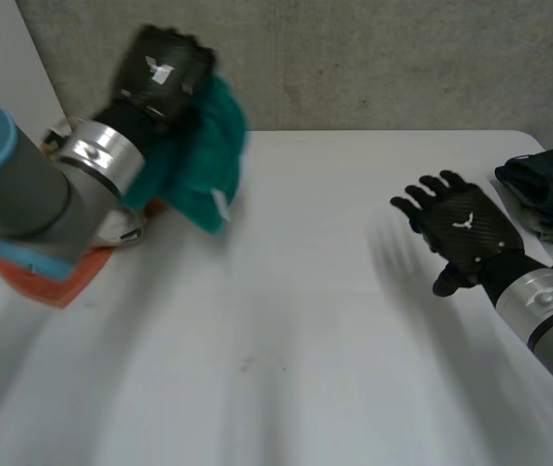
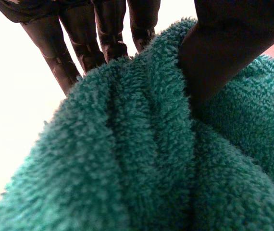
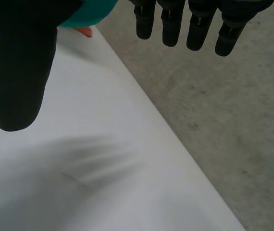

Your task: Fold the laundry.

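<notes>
- The left arm covers most of an orange thing at the left edge of the table. I cannot tell if it is a box or a pile of cloth.
- A dark cloth lies at the right edge of the table. The head view cuts part of it off.
- The green towel hides part of the left hand. I cannot tell if the low end of the towel touches the table.
- The left hand grips the green towel. In the left wrist view its fingers are behind the fluffy cloth and its thumb presses on the front.
- The towel hangs down from that hand at the far left corner of the table, just beside the orange thing.
- The right hand is spread out and holds nothing. It is over the right side of the table, near the dark cloth but apart from it.
- The middle and the near part of the table are bare white, with lots of room between the two hands.
- A grey wall stands along the far edge of the table.
</notes>
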Robot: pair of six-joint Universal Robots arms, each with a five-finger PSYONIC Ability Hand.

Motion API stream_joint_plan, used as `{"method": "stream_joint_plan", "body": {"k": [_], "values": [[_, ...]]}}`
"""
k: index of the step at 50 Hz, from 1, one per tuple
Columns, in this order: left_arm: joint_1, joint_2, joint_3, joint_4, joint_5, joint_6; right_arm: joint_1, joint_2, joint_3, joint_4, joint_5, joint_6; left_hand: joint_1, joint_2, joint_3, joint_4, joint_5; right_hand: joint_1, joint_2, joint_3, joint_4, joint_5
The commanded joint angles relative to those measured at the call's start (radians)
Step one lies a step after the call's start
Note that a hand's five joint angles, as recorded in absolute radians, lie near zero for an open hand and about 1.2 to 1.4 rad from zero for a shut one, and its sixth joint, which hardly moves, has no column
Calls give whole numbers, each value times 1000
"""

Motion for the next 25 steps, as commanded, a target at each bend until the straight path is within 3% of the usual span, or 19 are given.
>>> {"method": "stream_joint_plan", "body": {"k": [1, 4, 6, 7, 11, 14, 20, 25], "values": [[-178, -22, -91, -125, 123, -93, -26, -41, -16, 48, 38, 5, 306, 202, 208, 199, 247, -57, -33, -36, -36, -47], [-230, -136, -68, -168, 121, -90, -36, -41, -24, 51, 62, 24, 217, 112, 118, 110, 158, -57, -33, -36, -36, -47], [-245, -186, -48, -185, 118, -87, -41, -38, -31, 54, 85, 47, -141, -245, -239, -248, -200, -57, -33, -36, -36, -47], [-254, -214, -26, -197, 117, -77, -43, -38, -35, 54, 93, 54, -456, -561, -555, -563, -515, -57, -33, -36, -36, -47], [-257, -213, -2, -235, 66, -32, -55, -37, -42, 60, 112, 86, -843, -948, -942, -950, -902, -57, -33, -36, -36, -47], [-257, -181, -8, -255, 9, -23, -63, -37, -50, 86, 112, 102, -862, -966, -960, -969, -921, -57, -33, -36, -36, -47], [-250, 40, -70, -328, -122, -61, -66, -37, -114, 253, 115, 105, -850, -954, -949, -957, -909, -57, -33, -36, -36, -47], [-239, 161, -161, -392, -263, -139, -76, -28, -203, 581, 96, 79, -721, -826, -820, -828, -780, -57, -33, -36, -36, -47]]}}
